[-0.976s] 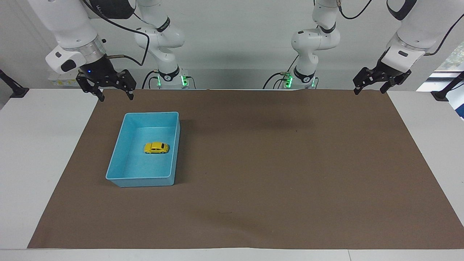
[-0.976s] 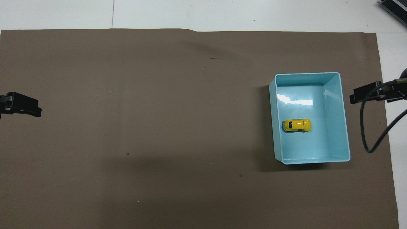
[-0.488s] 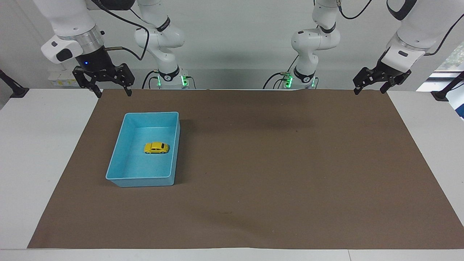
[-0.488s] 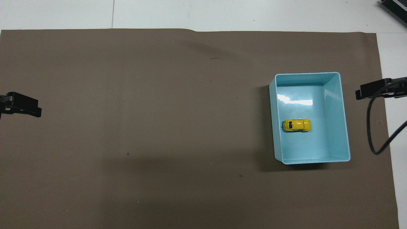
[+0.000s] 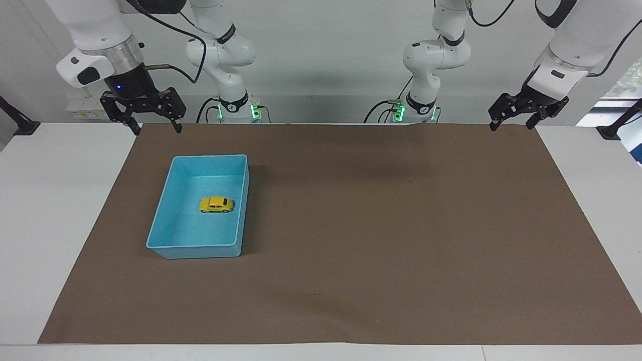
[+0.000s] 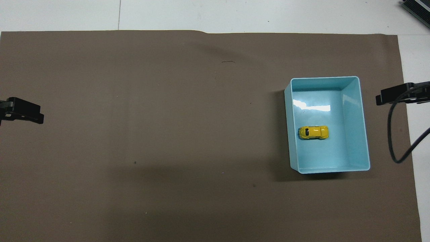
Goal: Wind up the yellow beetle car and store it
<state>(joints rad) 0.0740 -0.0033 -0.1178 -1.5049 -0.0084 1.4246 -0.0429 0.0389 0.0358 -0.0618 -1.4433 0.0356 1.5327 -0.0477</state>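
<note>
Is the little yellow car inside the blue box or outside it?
Inside. The yellow beetle car sits upright on its wheels on the floor of the blue bin, with the walls all around it and no gripper near.

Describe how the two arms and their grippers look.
Both arms are glossy white with rounded joints and black cables looping along them. The right gripper and left gripper are black, two-fingered, with skeletal linkages. The right wrist has a silver ring and a small blue light. Green lights glow at both bases.

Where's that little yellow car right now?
The yellow beetle car sits on its wheels inside the blue bin, on the brown mat toward the right arm's end.
</note>
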